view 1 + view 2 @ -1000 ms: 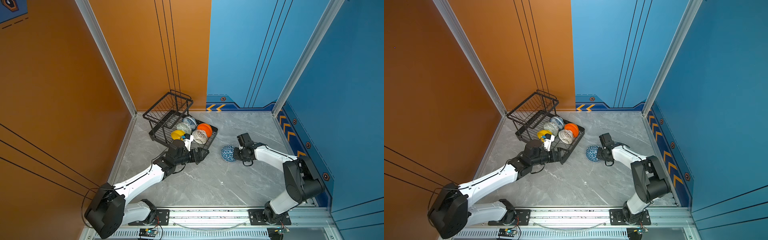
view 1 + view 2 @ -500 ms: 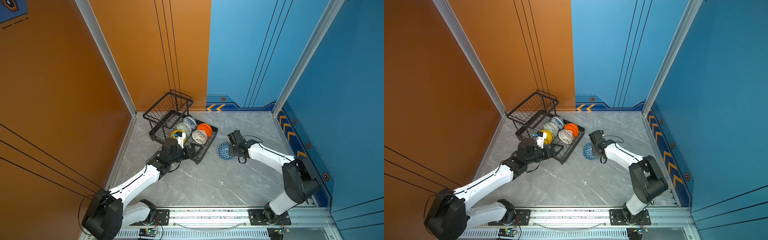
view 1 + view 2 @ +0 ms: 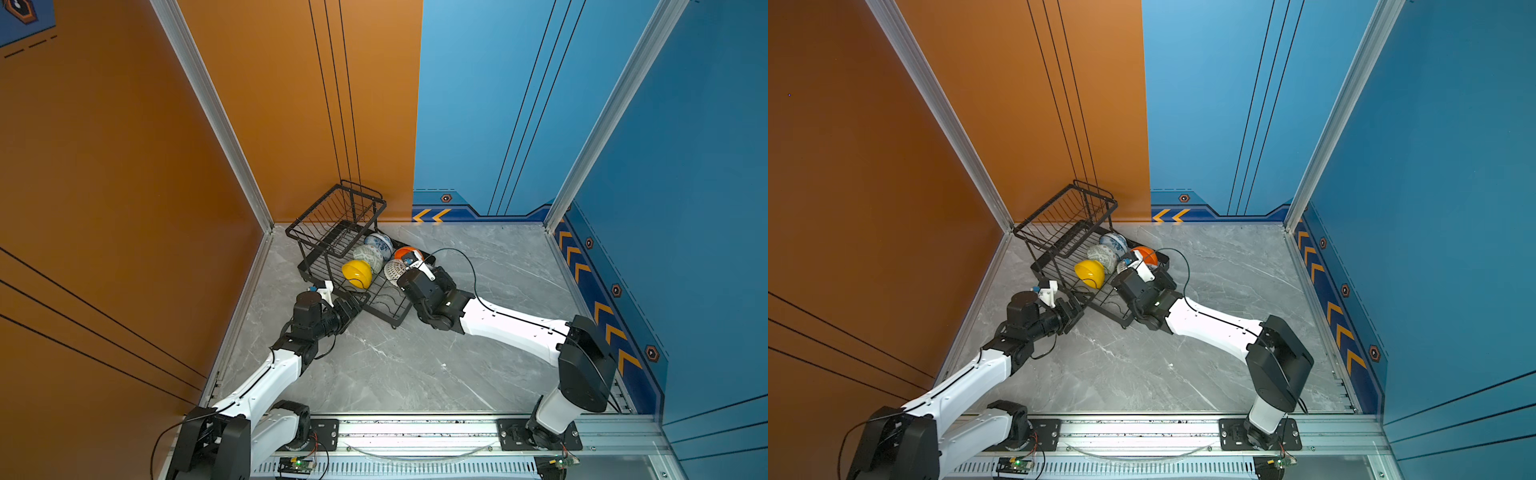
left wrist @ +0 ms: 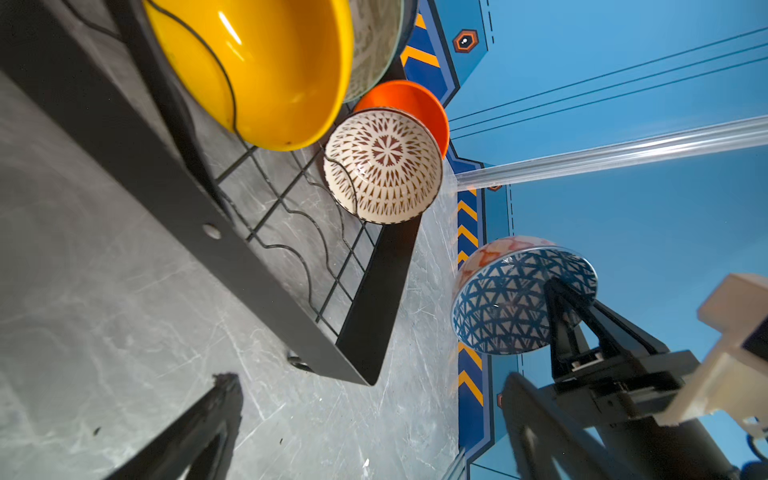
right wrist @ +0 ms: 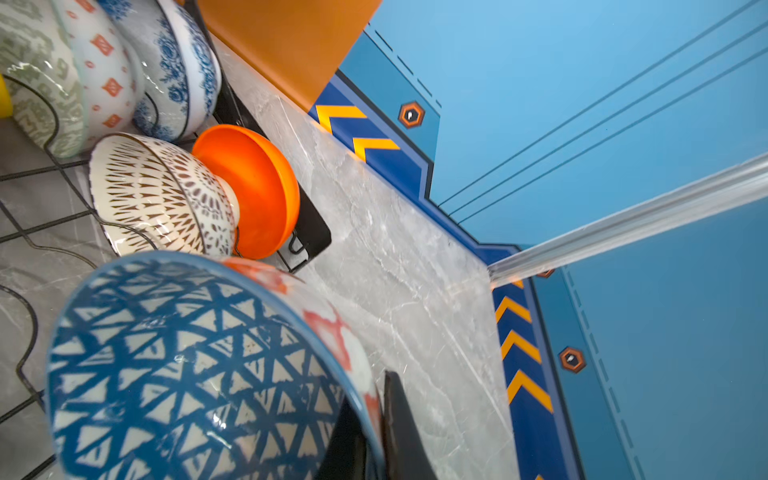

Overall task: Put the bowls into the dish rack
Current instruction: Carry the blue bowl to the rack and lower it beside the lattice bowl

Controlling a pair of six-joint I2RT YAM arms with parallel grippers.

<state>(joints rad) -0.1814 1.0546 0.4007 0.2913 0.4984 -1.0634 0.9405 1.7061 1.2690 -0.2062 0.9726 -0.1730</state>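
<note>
right gripper (image 5: 372, 432) pinches the blue triangle bowl (image 5: 187, 365) by its rim; lower it edgewise between free dish rack (image 4: 374, 291) dividers; left gripper (image 3: 353, 307) gapes.

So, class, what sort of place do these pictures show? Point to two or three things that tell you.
Most likely a robot test booth, not a real kitchen: painted wall panels around a marble-look table, two robot arms mounted on a metal rail, and one dish rack of bowls.
</note>
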